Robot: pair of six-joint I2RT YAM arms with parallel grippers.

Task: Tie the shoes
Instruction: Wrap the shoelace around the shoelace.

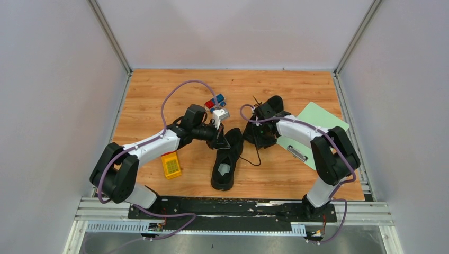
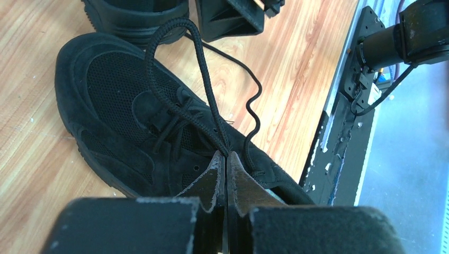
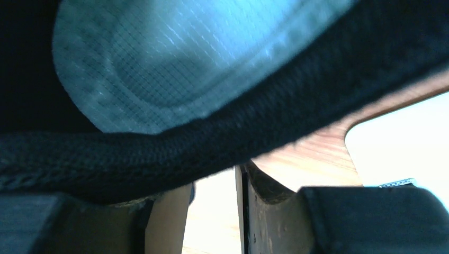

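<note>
Two black shoes on the wooden counter (image 1: 159, 95), close together around its middle. Near shoe (image 1: 226, 164) lengthwise, toe toward the far edge, heel toward the arm bases, pale insole showing in the opening. Far shoe (image 1: 274, 105) just beyond and to the right, mostly hidden under the right wrist.

Left pincer (image 1: 218, 138) above the near shoe, at its left side. Tips (image 2: 226, 159) pressed together and clamped on the lace (image 2: 177, 63). Seen from the left wrist: a tall loop of lace, both strands meeting at the tips, the rest curving out over the toe mesh. Thinner loose end (image 2: 255, 106) snaking off the shoe across the bare wood, well clear of the tips.

Right pincer (image 1: 260, 135) down at the far shoe's near end. From the right wrist, very close and blurred: collar (image 3: 212, 151) as a thick dark band across the view, pale insole (image 3: 185, 58) behind it. Fingers (image 3: 267, 211) apart, wood visible through the gap. Collar right at the fingertips, running crosswise over both rather than between them; cannot tell whether touching.

Green board (image 1: 317, 129) flat to the right of the far shoe, partly under the right arm. Yellow block (image 1: 171, 164) left of the near shoe, beside the left arm.
</note>
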